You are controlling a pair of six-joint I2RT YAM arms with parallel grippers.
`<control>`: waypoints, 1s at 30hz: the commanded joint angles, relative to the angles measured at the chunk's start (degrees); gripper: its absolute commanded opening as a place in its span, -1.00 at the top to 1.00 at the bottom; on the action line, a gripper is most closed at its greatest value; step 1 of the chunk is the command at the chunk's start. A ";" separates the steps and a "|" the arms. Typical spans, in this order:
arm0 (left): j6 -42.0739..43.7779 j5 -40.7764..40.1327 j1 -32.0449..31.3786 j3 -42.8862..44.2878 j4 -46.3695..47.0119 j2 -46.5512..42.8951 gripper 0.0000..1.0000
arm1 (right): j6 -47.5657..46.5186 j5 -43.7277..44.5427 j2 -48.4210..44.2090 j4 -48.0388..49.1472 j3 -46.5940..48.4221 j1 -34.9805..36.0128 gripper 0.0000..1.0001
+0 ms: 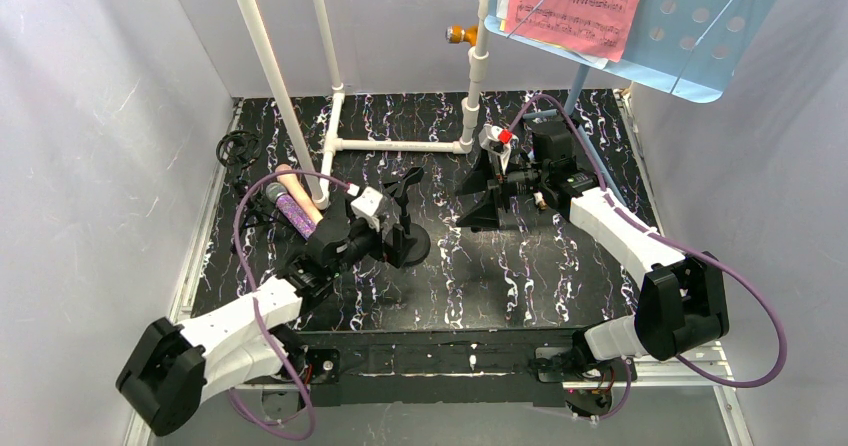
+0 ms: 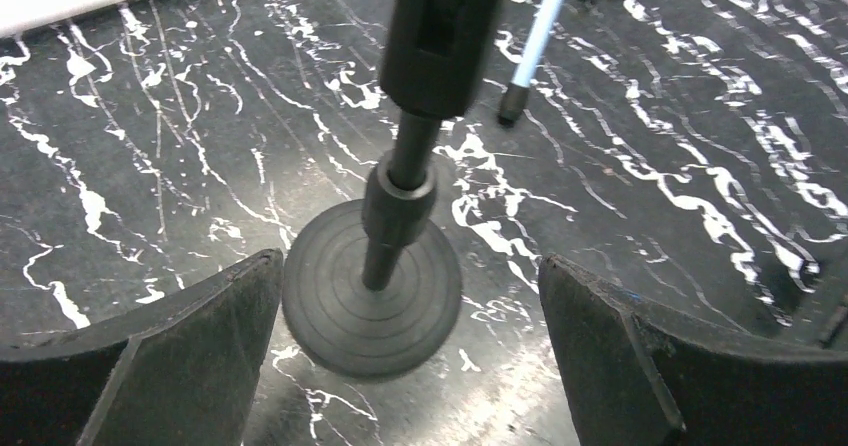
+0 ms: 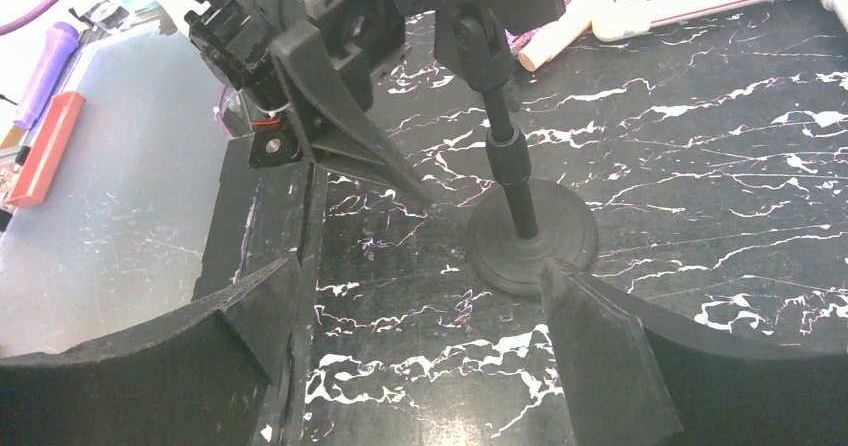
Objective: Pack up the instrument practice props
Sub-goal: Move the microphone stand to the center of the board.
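Observation:
A black round-base mic mount [image 1: 408,244] stands upright on the marbled table, also in the left wrist view [image 2: 370,291] and the right wrist view [image 3: 530,236]. My left gripper [image 1: 393,226] is open, its jaws either side of the mount's pole, not touching it. My right gripper [image 1: 479,196] is open and empty [image 3: 420,341], facing the mount from the right. A pink microphone [image 1: 292,184] and a glittery purple microphone [image 1: 296,216] lie at the left. The light-blue music rack [image 1: 700,36] holds a pink sheet [image 1: 570,6] at top right. No tripod mount is identifiable.
A white pipe frame [image 1: 400,146] stands across the back of the table. A black tangle [image 1: 236,150] lies at the far left. The rack's blue leg [image 2: 535,46] comes down behind my right gripper. Grey walls close in on both sides.

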 commanded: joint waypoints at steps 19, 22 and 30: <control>2.93 -10.13 -0.50 4.59 17.40 16.10 -0.21 | -2.45 -1.33 -1.13 0.14 0.85 -0.54 -0.97; 3.21 -9.52 -0.52 4.85 17.85 16.69 0.25 | -2.49 -1.29 -1.13 -0.02 0.85 -0.56 -0.97; 3.51 -9.27 -0.50 5.10 17.88 16.71 0.91 | -2.64 -1.33 -1.13 -0.21 0.94 -0.57 -0.97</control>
